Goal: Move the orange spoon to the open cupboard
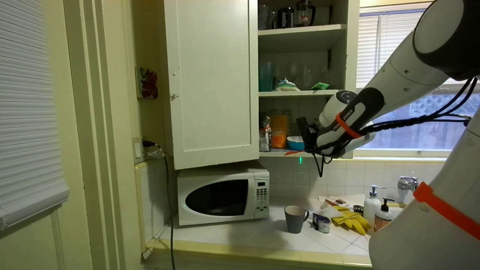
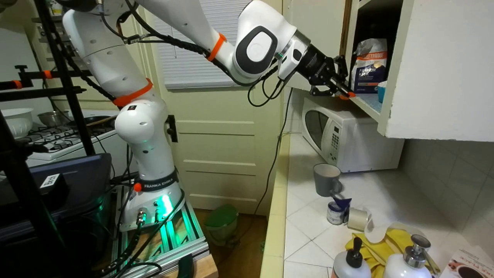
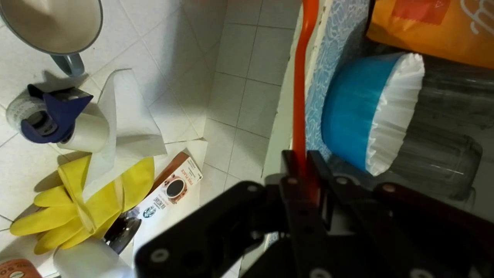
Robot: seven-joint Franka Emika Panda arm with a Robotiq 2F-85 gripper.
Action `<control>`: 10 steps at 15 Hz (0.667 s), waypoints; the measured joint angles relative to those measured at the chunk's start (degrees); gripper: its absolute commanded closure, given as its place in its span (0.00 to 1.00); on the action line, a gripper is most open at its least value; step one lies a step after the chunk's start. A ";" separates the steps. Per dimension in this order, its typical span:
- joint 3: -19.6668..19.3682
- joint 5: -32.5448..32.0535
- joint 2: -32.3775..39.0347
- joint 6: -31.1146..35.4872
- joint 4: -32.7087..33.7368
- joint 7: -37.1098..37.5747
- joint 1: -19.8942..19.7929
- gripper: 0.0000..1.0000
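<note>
The orange spoon is pinched between the fingertips of my gripper, its slender orange length running up and out of the wrist view. Its far end is cut off there. In an exterior view the spoon shows as a short orange sliver in front of the lowest shelf of the open cupboard. From another angle the spoon and gripper are at the front edge of that shelf. In the wrist view the spoon overlaps the shelf's pale edge and blue liner; whether it touches them I cannot tell.
On the lowest shelf stand a blue cup of paper liners, an orange bag and a white and navy coffee bag. The cupboard door hangs swung out over the microwave. Below are a grey mug and yellow gloves.
</note>
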 measured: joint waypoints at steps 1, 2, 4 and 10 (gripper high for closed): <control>-0.97 0.27 0.35 0.36 0.08 -0.09 1.02 0.97; -1.96 0.58 0.72 0.60 0.21 -0.18 2.09 0.97; -3.14 4.12 1.28 1.24 0.21 -2.39 3.77 0.97; -4.72 19.28 1.85 3.02 0.77 -14.08 7.78 0.97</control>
